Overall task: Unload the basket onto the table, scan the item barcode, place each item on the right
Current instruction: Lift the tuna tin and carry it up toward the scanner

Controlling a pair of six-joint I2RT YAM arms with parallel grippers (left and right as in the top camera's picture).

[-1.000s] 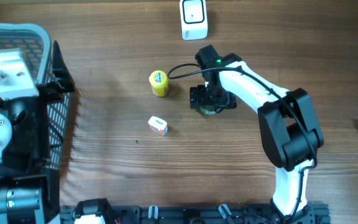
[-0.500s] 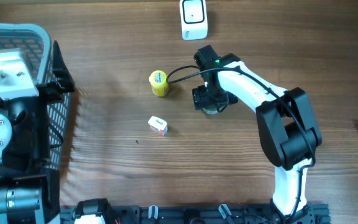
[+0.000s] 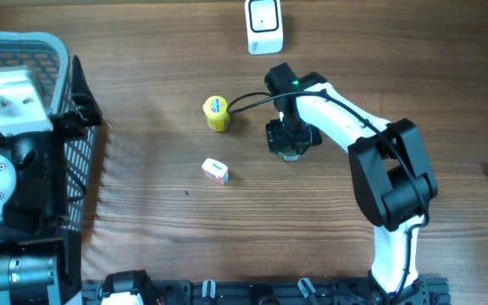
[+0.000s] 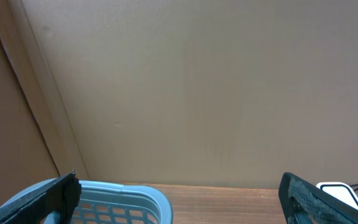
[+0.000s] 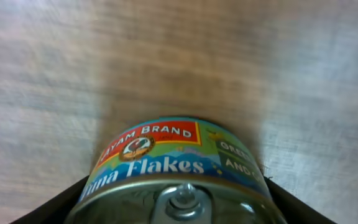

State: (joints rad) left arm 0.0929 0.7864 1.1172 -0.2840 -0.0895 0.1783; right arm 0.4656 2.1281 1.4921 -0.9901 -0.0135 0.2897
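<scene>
Reaching with the right arm (image 3: 371, 161) from its base at the near edge of the desk (image 3: 142, 212), rising to a sharp fold at the elbow, then stretching leftward to mid-desk. Pointing the right gripper (image 3: 291, 140) straight down, low over the wood. Holding its fingers (image 5: 51, 213) partly apart, with dark tips at both lower corners of the right wrist view; they are closed on a tuna can. Parking the left arm (image 3: 7, 178) at the far left edge, folded in close over its own base. Aiming the left gripper (image 4: 179, 183) level rather than downward. Spreading its fingers (image 4: 328, 198) wide, one at each lower corner of the left wrist view.
</scene>
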